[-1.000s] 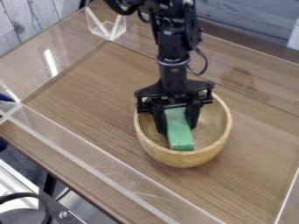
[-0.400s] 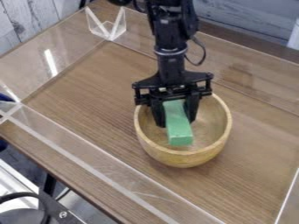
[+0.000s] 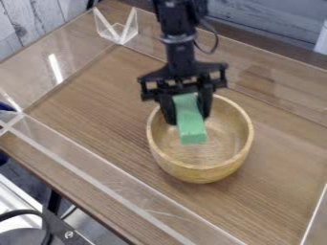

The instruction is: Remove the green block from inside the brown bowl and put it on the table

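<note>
The table (image 3: 79, 100) spans the frame, a clear acrylic wall (image 3: 102, 178) along its lower-left edge. The brown bowl (image 3: 228, 169) sits right of center. The gripper (image 3: 186, 93) is above the bowl's far side, its fingers closed on the green block (image 3: 190, 124), which hangs tilted over the bowl. A clear angular object (image 3: 117, 27) stands upper left; black cables (image 3: 29, 218) occupy the lower-left corner.

Bare tabletop (image 3: 76, 115) lies open left of the bowl (image 3: 163, 158); clear walls (image 3: 109, 182) edge it.
</note>
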